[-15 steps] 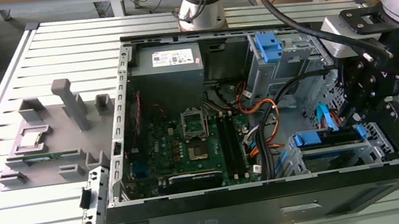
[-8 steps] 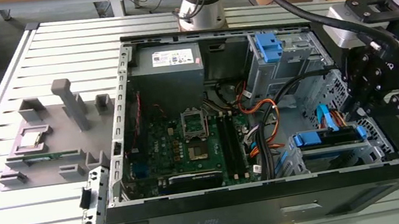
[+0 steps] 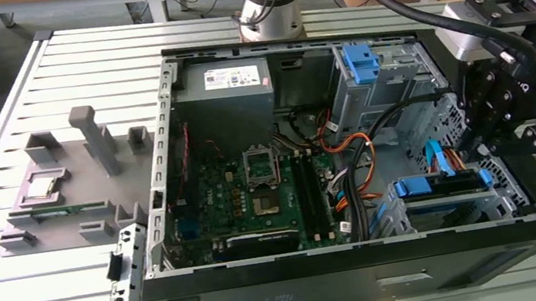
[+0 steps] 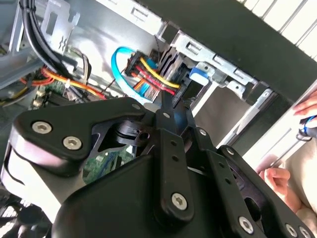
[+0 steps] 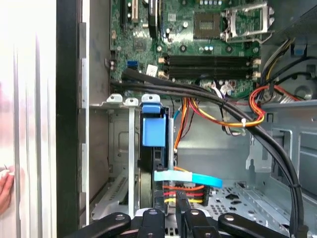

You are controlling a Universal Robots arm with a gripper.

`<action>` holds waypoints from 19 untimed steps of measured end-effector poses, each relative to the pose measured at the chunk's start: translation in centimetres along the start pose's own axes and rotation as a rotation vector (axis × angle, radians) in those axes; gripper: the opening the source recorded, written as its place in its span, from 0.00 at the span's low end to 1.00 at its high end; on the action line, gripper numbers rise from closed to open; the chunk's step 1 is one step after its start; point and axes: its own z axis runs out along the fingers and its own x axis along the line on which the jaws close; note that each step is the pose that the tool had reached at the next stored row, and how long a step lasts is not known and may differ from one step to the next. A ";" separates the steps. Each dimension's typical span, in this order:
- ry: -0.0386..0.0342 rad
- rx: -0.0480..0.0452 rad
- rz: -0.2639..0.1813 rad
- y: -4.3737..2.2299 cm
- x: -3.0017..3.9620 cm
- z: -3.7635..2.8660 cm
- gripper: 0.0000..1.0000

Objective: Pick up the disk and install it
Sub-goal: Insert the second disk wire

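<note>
One hand (image 3: 492,138) clenched, grasping nothing, beside one disk (image 3: 443,185) seated in drive cage; one open computer case (image 3: 368,277)

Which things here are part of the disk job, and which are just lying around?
Job: disk, pincer, computer case.
Lying about: grey holder, on the exterior view's left; a person's hand beside the case.

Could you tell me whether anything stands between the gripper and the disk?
Yes: a flat light-blue cable and red-and-yellow wires appear to cross between the gripper and the blue-railed disk in its bay.
</note>
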 end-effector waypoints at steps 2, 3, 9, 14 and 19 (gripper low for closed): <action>0.0002 -0.0039 0.000 0.00 0.00 0.00 0.24; 0.0001 -0.0041 0.000 0.00 0.00 0.00 0.24; 0.0000 -0.0043 0.000 0.00 0.01 -0.17 0.24; 0.0001 -0.0043 0.000 -0.01 0.01 -0.20 0.24; 0.0001 -0.0043 0.000 -0.01 0.01 -0.23 0.24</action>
